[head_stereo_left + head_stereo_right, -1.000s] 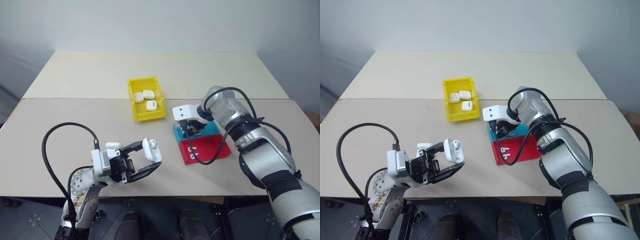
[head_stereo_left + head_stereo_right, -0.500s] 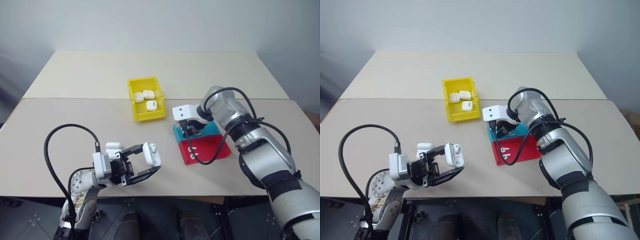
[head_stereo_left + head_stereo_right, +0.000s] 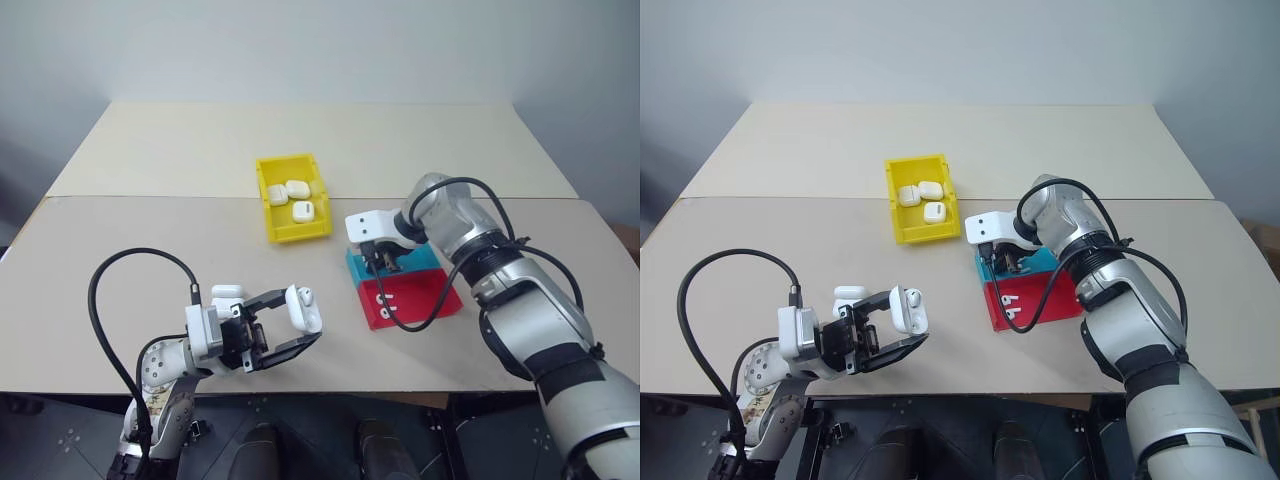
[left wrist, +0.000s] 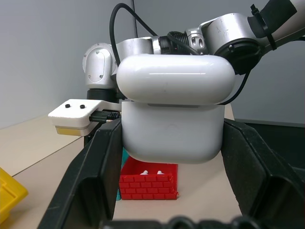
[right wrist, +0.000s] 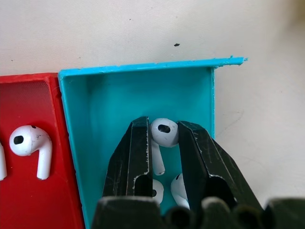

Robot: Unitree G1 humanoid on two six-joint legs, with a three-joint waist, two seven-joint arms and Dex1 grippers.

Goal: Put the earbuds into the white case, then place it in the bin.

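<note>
- A beige table (image 3: 150, 230) stands against a plain grey wall, carrying a yellow bin (image 3: 291, 210), a blue tray (image 3: 420, 258) and a red tray (image 3: 430, 296).
- The right gripper (image 5: 164, 134) points down into the blue tray, its two black fingers (image 5: 134, 152) nearly together on either side of one earbud (image 5: 163, 131). Its head sits between the tips and its stem runs back toward the wrist. Whether they already pinch it firmly I cannot tell.
- Two more earbuds (image 5: 177, 187) lie just beside it in the same tray, and another two earbuds lie in the red tray alongside.
- The left gripper (image 3: 290, 322) is clamped on the white case (image 3: 305, 306), lid open and mouth up, held above the table near its front edge.
- The case lies well to the left of the trays and nearer the robot, so the earbud must travel that way.
- The bin, holding three closed cases (image 3: 296, 196), is farther back, between the two arms.
</note>
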